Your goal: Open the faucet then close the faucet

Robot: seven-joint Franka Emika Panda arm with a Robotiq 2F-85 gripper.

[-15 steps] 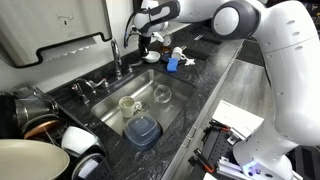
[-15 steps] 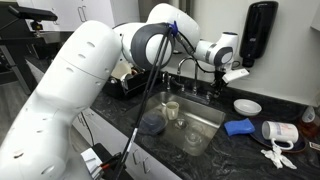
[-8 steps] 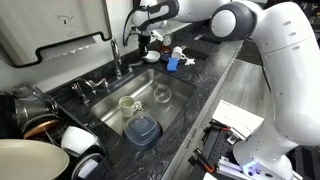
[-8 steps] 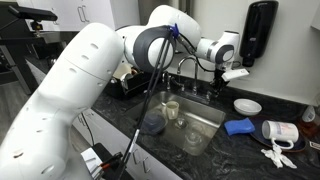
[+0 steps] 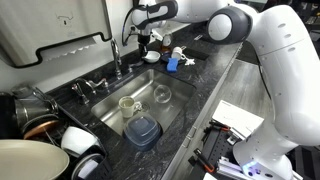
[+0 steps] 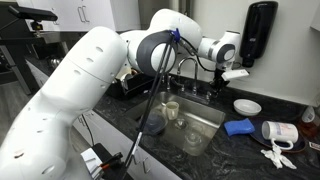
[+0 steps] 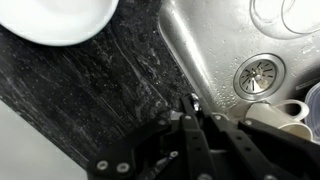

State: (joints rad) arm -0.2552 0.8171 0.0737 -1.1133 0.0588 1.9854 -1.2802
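1. The white arm [image 5: 250,25] comes in from the right and reaches over the dark counter [image 5: 215,85] to the far side of the sink [image 5: 175,105].
2. The faucet [image 5: 114,52] stands at the far edge of the sink, a thin curved chrome tap. In an exterior view it [image 6: 186,68] is just left of the wrist.
3. The gripper [image 5: 146,42] hangs to the right of the faucet, closed on its lever. In the wrist view the gripper [image 7: 189,105] looks clenched, its dark fingers nearly meeting, with a small shiny thing between them.
4. Progress, as I judge it: no water is visible and the lever is gripped but not yet turned, so opening and then closing are probably both left to do.
5. In the basin lie a blue container [image 5: 142,130], a cup [image 5: 127,103] and a glass [image 5: 162,95], all low and out of the way.
6. A blue object [image 5: 173,65] and a white plate [image 6: 247,106] sit on the counter at the right, near the arm's path.
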